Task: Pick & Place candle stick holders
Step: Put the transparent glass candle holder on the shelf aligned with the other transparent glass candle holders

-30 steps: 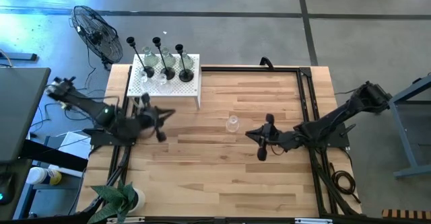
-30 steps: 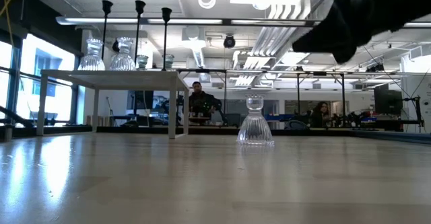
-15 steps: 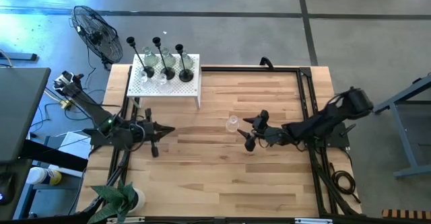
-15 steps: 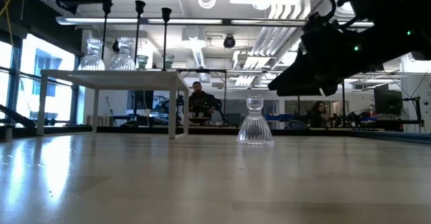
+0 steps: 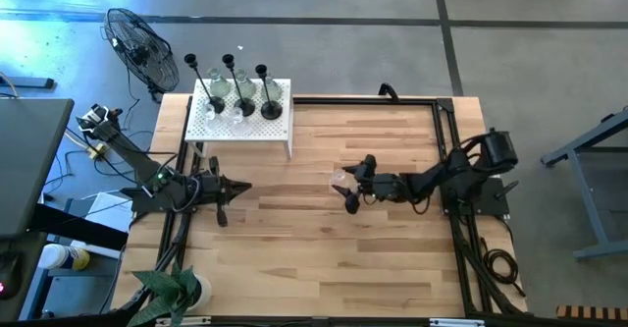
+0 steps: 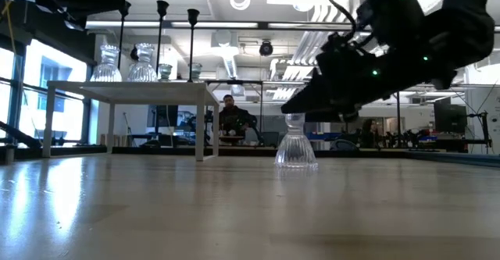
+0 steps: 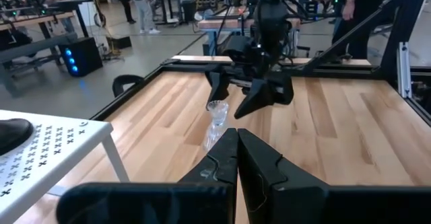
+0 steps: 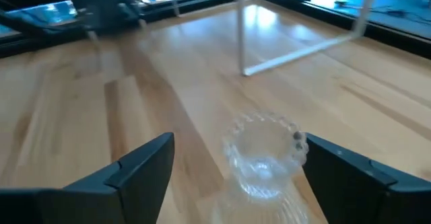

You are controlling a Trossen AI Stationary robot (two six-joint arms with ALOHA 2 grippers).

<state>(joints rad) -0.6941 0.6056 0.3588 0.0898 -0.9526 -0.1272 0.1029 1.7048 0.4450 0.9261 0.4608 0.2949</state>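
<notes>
A small clear-glass candle stick holder (image 5: 340,180) (image 6: 296,144) stands upright on its base on the wooden table, near the middle. My right gripper (image 5: 350,187) (image 8: 236,177) is open just to its right. Its two fingers stand on either side of the holder's scalloped top (image 8: 264,150) without touching it. Three black holders (image 5: 245,101) and some glass ones stand on the white perforated stand (image 5: 211,121) at the far left. My left gripper (image 5: 238,188) (image 7: 237,150) is shut on nothing, near the table's left edge, and points at the glass holder.
A black wire-cage fan (image 5: 142,47) stands on the floor beyond the far left corner. A potted plant (image 5: 172,290) sits at the near left corner. A black frame (image 5: 446,150) runs along the table's right and far sides. People (image 6: 229,112) show in the room behind.
My right gripper has gone toward the table's left and down, up to the clear-glass holder, which has not moved. My left gripper has sunk and drawn back from the white stand toward the near left, staying shut.
</notes>
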